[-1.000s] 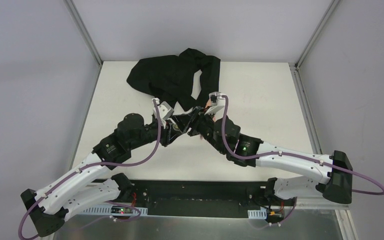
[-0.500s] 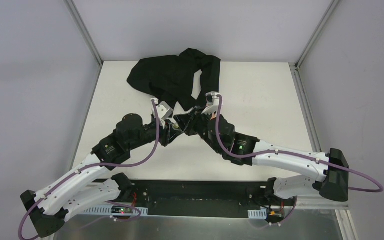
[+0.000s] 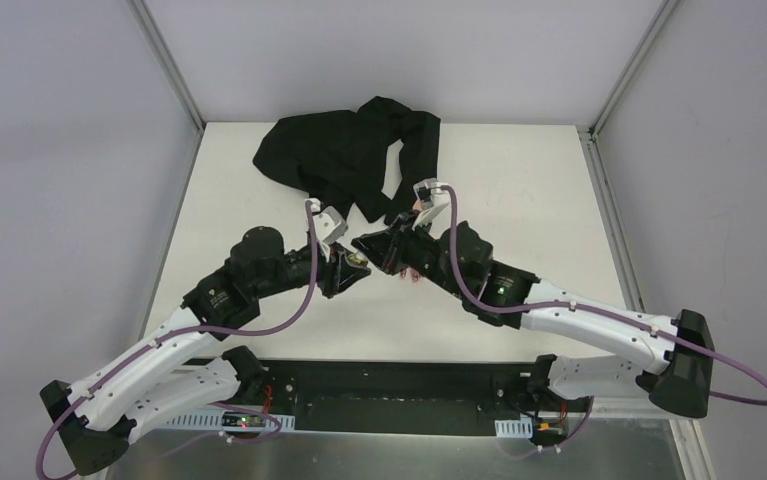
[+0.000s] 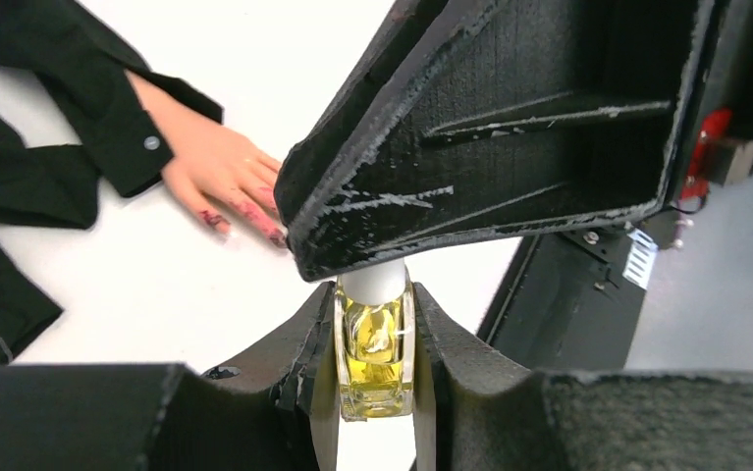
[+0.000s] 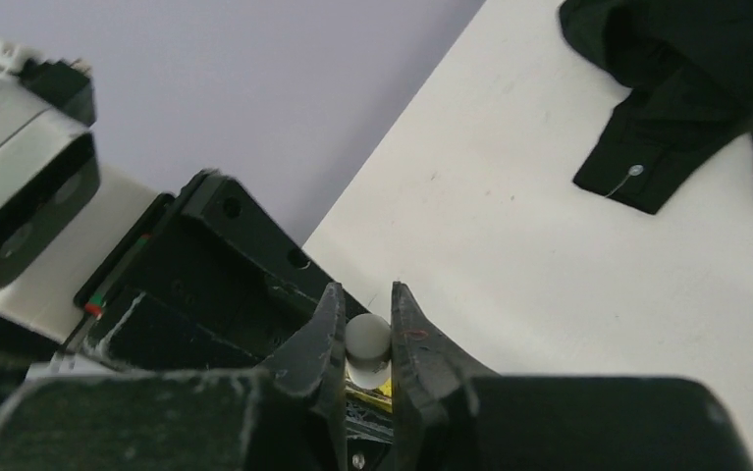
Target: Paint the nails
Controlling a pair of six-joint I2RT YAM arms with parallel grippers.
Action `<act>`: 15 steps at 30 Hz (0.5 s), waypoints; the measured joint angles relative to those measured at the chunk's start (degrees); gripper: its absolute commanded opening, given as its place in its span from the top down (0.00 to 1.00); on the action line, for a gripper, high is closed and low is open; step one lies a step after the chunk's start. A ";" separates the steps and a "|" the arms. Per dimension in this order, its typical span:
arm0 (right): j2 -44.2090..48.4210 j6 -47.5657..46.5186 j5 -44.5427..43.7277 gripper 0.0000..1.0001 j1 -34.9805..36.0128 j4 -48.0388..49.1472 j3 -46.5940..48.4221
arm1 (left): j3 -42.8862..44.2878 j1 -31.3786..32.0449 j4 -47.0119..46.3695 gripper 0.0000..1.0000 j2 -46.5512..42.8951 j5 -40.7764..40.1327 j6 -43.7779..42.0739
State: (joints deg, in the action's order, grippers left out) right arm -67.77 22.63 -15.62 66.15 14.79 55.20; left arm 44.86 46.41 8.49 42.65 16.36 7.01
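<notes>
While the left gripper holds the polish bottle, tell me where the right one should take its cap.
Pinch the white cap across its round sides, coming from the top end, in line with the polish bottle. The left gripper covers the glass flanks, so only the cap stands free. The right gripper sits that way now, a finger on each side.

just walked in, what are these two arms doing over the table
The left gripper is shut on a small clear glass bottle of yellowish polish over the white table. The right gripper clamps the bottle's rounded white cap, so both arms are working the cap; coming off or going on, I cannot tell. The pale mannequin hand in a black sleeve lies flat nearby, its nails patchy dark red, untouched.
</notes>
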 measured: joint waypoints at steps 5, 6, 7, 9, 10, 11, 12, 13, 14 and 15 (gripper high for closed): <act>3.54 -3.43 18.23 1.00 -5.01 0.39 -1.99 | 0.42 -0.31 -0.35 1.00 0.07 8.17 0.02; 4.07 -4.24 21.84 1.00 -5.70 0.68 -2.23 | 0.55 -0.42 -0.39 1.00 0.07 9.86 0.02; 4.63 -5.11 25.64 1.00 -6.38 1.20 -2.58 | 0.81 -0.42 -0.35 1.00 0.07 12.26 0.04; 5.68 -6.80 31.93 1.00 -7.34 2.40 -3.45 | 1.07 -0.39 -0.33 1.00 0.07 15.80 0.11; 6.08 -7.32 34.40 1.00 -7.63 2.95 -3.82 | 1.20 -0.39 -0.24 1.00 0.07 17.88 0.15; 6.47 -8.00 37.38 1.00 -7.91 3.78 -4.31 | 1.29 -0.37 -0.11 1.00 0.07 19.80 0.31; 6.75 -8.61 40.30 1.00 -8.17 4.57 -4.70 | 1.38 -0.37 0.02 1.00 0.09 21.92 0.50; 6.88 -9.05 42.25 1.00 -8.31 5.22 -4.94 | 1.42 -0.33 0.09 1.00 0.09 23.32 0.66; 6.97 -9.49 44.61 1.00 -8.41 6.12 -5.22 | 1.49 -0.33 0.20 1.00 0.09 24.74 0.92; 6.97 -9.84 46.56 0.95 -8.52 6.78 -5.40 | 1.49 -0.26 0.28 1.00 0.09 25.90 1.07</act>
State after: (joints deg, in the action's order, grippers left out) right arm -60.80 12.80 30.94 57.63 21.56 49.80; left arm 46.35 46.15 8.78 42.74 42.26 8.08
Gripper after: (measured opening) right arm 0.159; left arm 0.262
